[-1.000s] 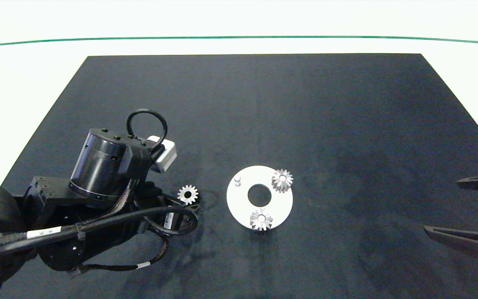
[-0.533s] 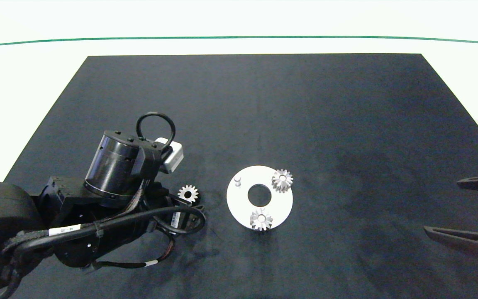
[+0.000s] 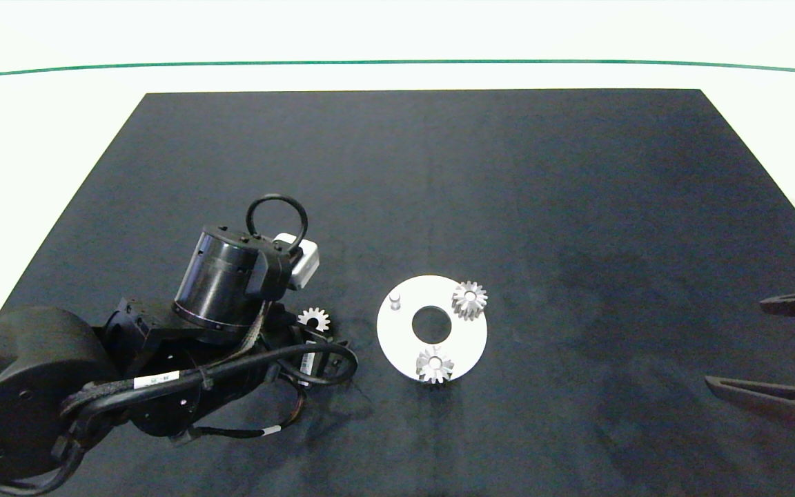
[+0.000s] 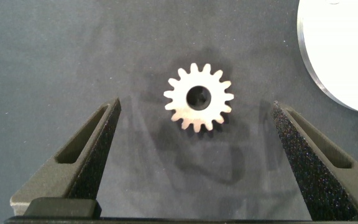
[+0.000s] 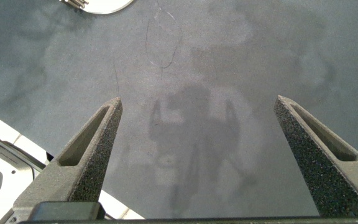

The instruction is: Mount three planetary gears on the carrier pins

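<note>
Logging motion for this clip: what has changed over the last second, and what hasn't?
The left arm slid toward the disc; its open end effector now straddles the loose gear on the mat, not gripping it. Loose gear, two mounted gears, bare pin and open right end effector are unchanged.

no readable text, cable tags illegible

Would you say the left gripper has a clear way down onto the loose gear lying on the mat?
Probably yes: the left gripper is open above the loose gear, which lies flat on the mat beside the disc, with nothing between.
</note>
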### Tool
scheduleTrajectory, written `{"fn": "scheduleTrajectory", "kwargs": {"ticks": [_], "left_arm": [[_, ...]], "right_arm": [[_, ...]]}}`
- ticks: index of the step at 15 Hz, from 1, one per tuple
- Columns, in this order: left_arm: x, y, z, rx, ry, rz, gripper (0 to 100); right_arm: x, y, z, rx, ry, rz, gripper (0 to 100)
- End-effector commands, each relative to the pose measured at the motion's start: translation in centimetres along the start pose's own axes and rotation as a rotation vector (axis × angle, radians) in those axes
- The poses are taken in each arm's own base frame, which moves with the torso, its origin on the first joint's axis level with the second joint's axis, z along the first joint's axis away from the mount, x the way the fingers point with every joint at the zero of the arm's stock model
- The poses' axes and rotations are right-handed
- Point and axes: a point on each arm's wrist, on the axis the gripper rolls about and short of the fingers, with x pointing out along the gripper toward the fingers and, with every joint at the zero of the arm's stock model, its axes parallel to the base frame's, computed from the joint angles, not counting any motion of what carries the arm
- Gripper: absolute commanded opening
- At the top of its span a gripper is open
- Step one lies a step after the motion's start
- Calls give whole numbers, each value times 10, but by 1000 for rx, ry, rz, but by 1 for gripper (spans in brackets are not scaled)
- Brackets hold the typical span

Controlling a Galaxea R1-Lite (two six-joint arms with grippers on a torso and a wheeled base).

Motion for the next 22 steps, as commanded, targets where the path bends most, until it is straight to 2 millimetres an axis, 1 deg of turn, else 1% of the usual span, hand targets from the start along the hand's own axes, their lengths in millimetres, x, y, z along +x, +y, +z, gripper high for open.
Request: {"fn": "scheduleTrajectory", "kwargs": {"ticks": [1,3,6,9,12,16,18,22], "left_arm": [[6,-2,-1,-1,10,4,100],[7,-2,1,-7,-9,3,100],[13,-3,-2,-8,-4,6,100],[13,-3,-2,-10,-8,8,100],[14,-2,-2,-14,-8,13,95],[16,-3,2,-27,-43,12,86],[16,-3,1,-26,-42,12,83],[17,-1,-4,-28,-28,19,74]], "right_arm": [[0,0,-1,-2,4,1,100],[1,0,-1,-2,6,1,100],[1,0,-1,-2,7,2,100],[1,0,-1,-2,10,2,100],[1,0,-1,-2,9,2,100],[1,0,-1,-2,10,2,100],[1,0,-1,-1,10,1,100],[2,0,-1,-3,12,2,100]]}}
